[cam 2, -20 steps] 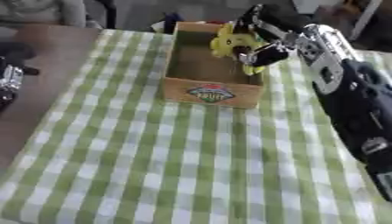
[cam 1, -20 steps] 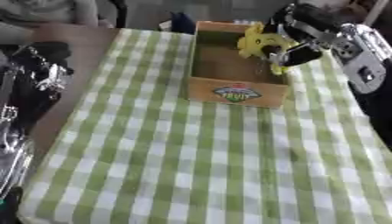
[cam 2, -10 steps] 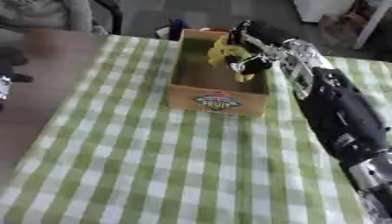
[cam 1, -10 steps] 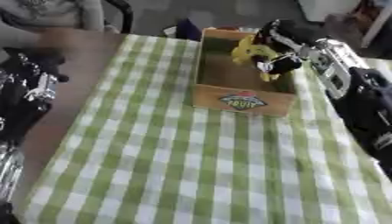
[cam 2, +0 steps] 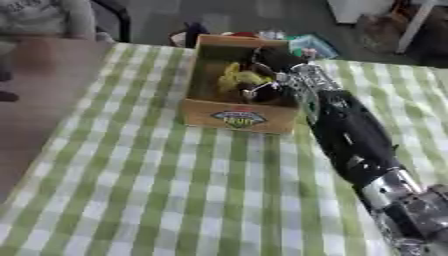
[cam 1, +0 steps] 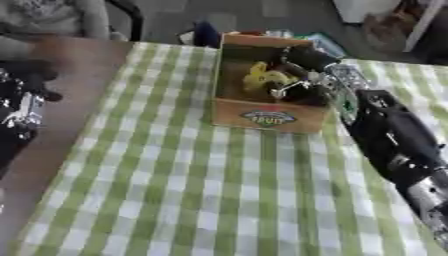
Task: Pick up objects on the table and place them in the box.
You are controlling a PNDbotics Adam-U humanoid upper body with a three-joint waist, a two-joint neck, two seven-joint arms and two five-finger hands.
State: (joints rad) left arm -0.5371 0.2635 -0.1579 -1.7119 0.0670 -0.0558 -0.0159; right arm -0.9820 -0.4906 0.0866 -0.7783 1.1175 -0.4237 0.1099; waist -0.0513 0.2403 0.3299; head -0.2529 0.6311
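A cardboard box [cam 1: 267,118] with a fruit label on its front wall stands at the far middle of the green checked cloth. Inside it is a yellow object [cam 1: 263,78], partly hidden by my right hand [cam 1: 303,88]. That hand reaches down into the box from the right, and its fingers are letting go of the yellow object. The black right forearm [cam 2: 350,135] runs back along the cloth's right side. My left hand [cam 1: 23,101] is held up at the left edge, away from the box, with fingers relaxed and holding nothing.
The checked cloth [cam 1: 201,190] covers the near and middle table. A bare brown strip of tabletop [cam 1: 66,57] lies to its left. Beyond the far edge, a dark blue thing [cam 1: 206,34] and other clutter sit on the floor.
The camera has tilted, so the whole picture has shifted. My right hand has come down from above the box's right wall into the box, and is letting go of the yellow object.
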